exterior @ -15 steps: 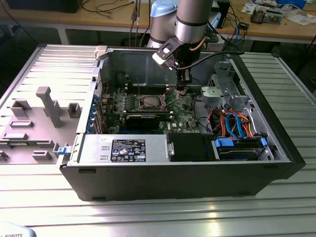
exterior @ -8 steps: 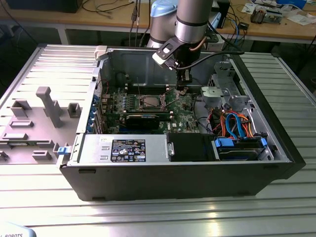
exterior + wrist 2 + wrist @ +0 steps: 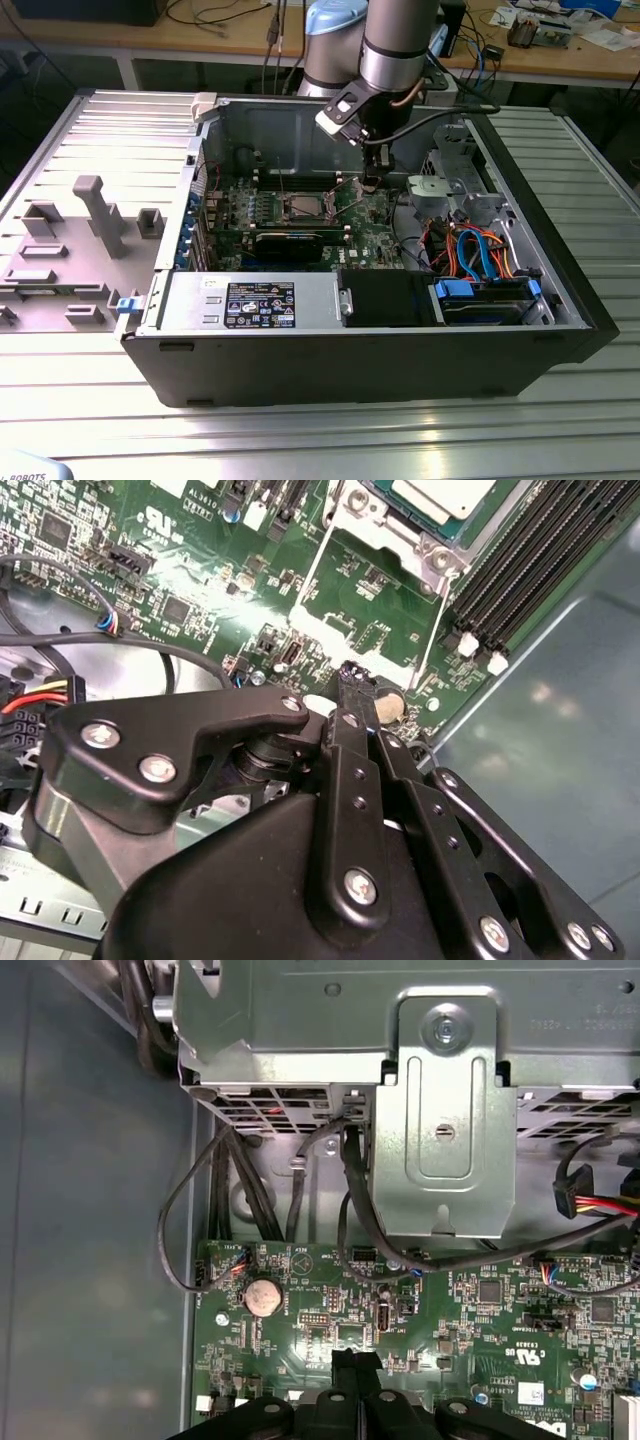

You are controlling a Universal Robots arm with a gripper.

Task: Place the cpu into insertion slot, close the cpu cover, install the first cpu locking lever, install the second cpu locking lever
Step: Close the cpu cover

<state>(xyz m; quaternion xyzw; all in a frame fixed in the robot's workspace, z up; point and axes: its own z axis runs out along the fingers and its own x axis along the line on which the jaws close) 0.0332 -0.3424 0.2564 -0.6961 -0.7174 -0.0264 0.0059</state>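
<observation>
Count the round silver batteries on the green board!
1. The coin battery lies on the green board near its edge, close to the end effector. Others may be hidden.

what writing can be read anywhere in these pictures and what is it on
Black label on the power supply housing: white print, too small to read.
Motherboard: white printed codes and symbols, too small to quote reliably.
White object at the exterior view's lower left corner: a word cut off by the edge, not readable whole.
The word after it, "ROBOTS", can be quoted with confidence.
</observation>
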